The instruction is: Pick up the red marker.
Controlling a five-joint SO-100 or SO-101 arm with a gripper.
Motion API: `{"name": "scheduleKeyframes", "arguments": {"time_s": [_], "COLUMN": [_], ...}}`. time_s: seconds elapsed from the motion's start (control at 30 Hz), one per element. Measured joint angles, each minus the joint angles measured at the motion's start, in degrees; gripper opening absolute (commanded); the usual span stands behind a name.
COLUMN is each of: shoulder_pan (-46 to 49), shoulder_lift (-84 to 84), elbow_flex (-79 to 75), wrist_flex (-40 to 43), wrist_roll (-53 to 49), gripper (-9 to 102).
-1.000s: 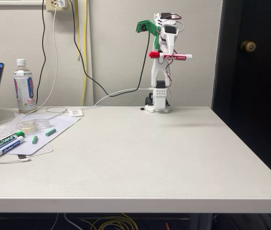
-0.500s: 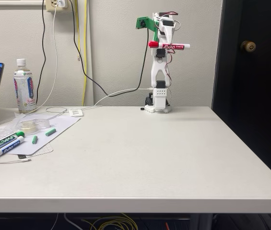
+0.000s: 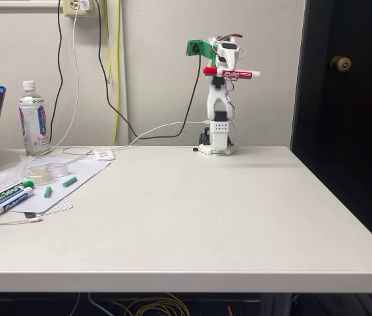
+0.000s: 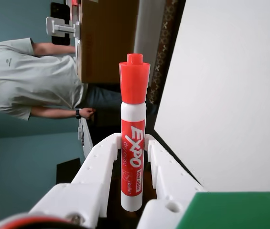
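Pincer (image 3: 229,71) is clamping the red marker (image 3: 232,73) across its barrel, high above the bench (image 3: 205,210) at the back, marker lying level in the fixed view. In the wrist view the fingers (image 4: 103,162) are pressing both sides of the label. Other markers (image 3: 4,197) are lying at the bench's left edge.
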Motion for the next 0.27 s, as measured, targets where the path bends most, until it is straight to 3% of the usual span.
{"name": "scheduleKeyframes", "arguments": {"time_s": [0.27], "shoulder_pan": [0.0], "shoulder_lift": [7.6], "elbow_flex": [13.7], "wrist_flex": [-13.2], "wrist_roll": [-0.4], "gripper": [4]}}
